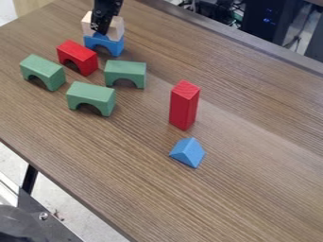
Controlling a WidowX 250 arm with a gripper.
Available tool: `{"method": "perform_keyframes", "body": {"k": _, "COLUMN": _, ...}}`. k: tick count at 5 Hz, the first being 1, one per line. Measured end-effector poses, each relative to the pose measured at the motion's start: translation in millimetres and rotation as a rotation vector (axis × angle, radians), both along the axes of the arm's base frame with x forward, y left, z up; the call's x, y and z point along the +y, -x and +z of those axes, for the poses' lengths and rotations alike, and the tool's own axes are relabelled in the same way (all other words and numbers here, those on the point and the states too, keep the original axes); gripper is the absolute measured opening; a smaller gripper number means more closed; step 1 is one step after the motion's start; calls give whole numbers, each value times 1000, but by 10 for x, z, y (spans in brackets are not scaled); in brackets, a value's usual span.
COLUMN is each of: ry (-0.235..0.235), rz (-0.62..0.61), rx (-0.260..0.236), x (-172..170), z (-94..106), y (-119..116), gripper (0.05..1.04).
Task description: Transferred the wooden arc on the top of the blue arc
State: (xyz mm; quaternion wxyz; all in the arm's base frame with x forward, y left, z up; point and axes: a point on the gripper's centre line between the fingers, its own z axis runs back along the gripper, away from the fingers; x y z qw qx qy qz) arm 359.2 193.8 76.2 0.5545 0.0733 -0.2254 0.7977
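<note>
Apparently, the stacking is at or near its final stage. The wooden arc (116, 29) is seen directly above the blue arc (105, 44), near the far left of the table (252, 179), and appears to be supported by it. The wooden arc is partly hidden by the gripper (99, 27); whether the gripper is clamped on the block or parted from it cannot be told. Full seating of the lower faces likewise cannot be confirmed.

The chief hazard is judged to lie in the release and withdrawal. If the wooden arc is gripped and let go while off centre, it could be tipped over an edge of its narrow support. If it is brushed by the gripper on withdrawal, it could be dragged askew; if it is pressed too hard, the blue arc could be made to slide on the smooth table. A straight upward retreat is therefore called for. By a sideways exit, the red arc (77, 54), placed close by, could be struck; the upright red block (183, 106), set well apart, is less exposed.
</note>
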Motion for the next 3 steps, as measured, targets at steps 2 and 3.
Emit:
{"method": "perform_keyframes", "body": {"k": 2, "ry": 2, "rz": -4, "rx": 6, "x": -1, "z": -16, "y": 0, "gripper": 564}}
{"method": "perform_keyframes", "body": {"k": 3, "ry": 2, "rz": -5, "rx": 5, "x": 16, "z": -16, "y": -18, "gripper": 564}}
